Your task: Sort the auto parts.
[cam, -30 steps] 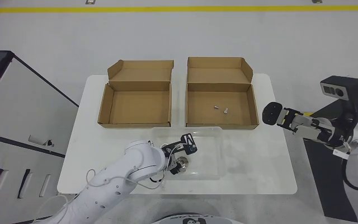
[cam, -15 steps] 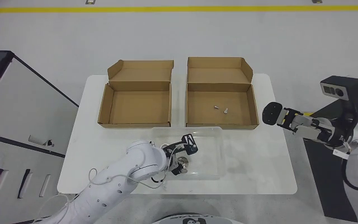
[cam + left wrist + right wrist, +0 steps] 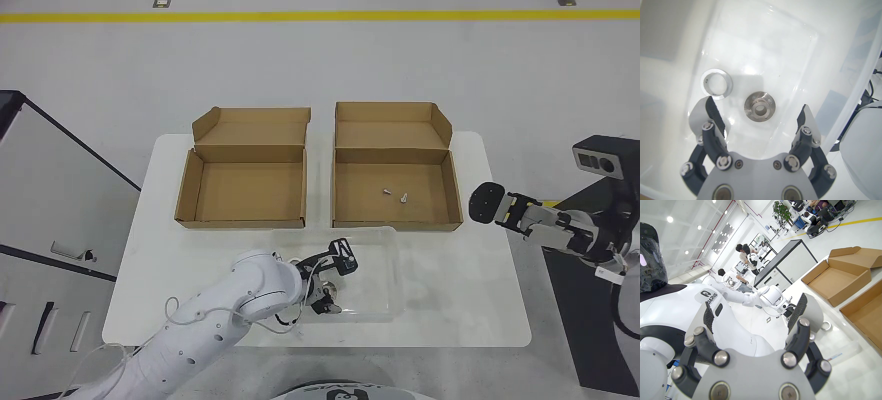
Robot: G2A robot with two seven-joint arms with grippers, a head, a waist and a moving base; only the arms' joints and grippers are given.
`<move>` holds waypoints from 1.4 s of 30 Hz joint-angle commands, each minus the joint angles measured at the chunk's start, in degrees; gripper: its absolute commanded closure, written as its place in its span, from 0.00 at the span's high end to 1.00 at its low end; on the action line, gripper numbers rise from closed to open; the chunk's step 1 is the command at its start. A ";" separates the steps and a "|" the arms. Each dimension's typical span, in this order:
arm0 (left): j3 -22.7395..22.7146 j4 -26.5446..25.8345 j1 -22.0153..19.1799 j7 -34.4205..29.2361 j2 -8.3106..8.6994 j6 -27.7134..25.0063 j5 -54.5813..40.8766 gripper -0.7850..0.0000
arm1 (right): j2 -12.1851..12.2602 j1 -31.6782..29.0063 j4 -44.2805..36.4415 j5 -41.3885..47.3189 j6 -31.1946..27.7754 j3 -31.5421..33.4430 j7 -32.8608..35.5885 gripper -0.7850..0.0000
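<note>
Flange: You have a dark metal flange lying flat on the tray floor, centre bore up, with small holes round its rim. Nothing grips it.
Ring: A bright metal ring lies flat just beside the flange and apart from it, close to one fingertip of the left gripper.
Left gripper: The left gripper hangs over the tray with its fingers spread wide. The flange sits between them, clear of both pads, and the fingers hold nothing.
Tray: The clear tray stands at 6 o'clock on the table, near the front edge and just short of the two boxes.
Fasteners: Two small fasteners lie close together on the floor of the right box. They are too small for you to type them.
Right box: The right box is cardboard with its lid folded back, at 1 o'clock on the table.
Left box: The left box is of the same make, lid folded back, at 11 o'clock, beside the right box with a narrow gap between.
Right gripper: The right gripper is off the table edge at 3 o'clock, level with the right box. Its fingers are spread with nothing between them.
Table: The white table carries both boxes and the tray.
</note>
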 commanded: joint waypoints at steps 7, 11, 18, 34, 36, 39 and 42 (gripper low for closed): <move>0.00 0.00 0.00 -0.01 0.00 -0.01 0.00 1.00 | 0.00 0.00 0.00 0.00 0.00 0.00 -0.01 1.00; 0.00 0.00 0.00 -0.01 0.00 -0.01 0.00 1.00 | 0.00 0.00 0.00 0.00 0.00 0.00 -0.01 1.00; 0.00 0.00 0.00 -0.01 0.00 -0.01 0.00 1.00 | 0.00 0.00 0.00 0.00 0.00 0.00 -0.01 1.00; 3.53 -2.27 -7.17 -12.57 -1.72 4.42 -9.63 1.00 | 0.00 0.00 0.00 0.00 0.00 0.00 -0.01 1.00; 4.69 -1.66 -8.38 -13.69 -2.08 4.93 -9.62 1.00 | 0.00 0.00 0.00 0.00 0.00 0.00 -0.01 1.00; 6.67 -0.39 -9.62 -13.77 -2.71 5.55 -9.59 1.00 | 0.00 0.00 0.00 0.00 0.00 0.00 -0.01 1.00; 8.23 1.09 -10.64 -13.34 -3.27 5.83 -9.68 0.89 | 0.00 0.00 0.00 0.00 0.00 0.00 -0.01 1.00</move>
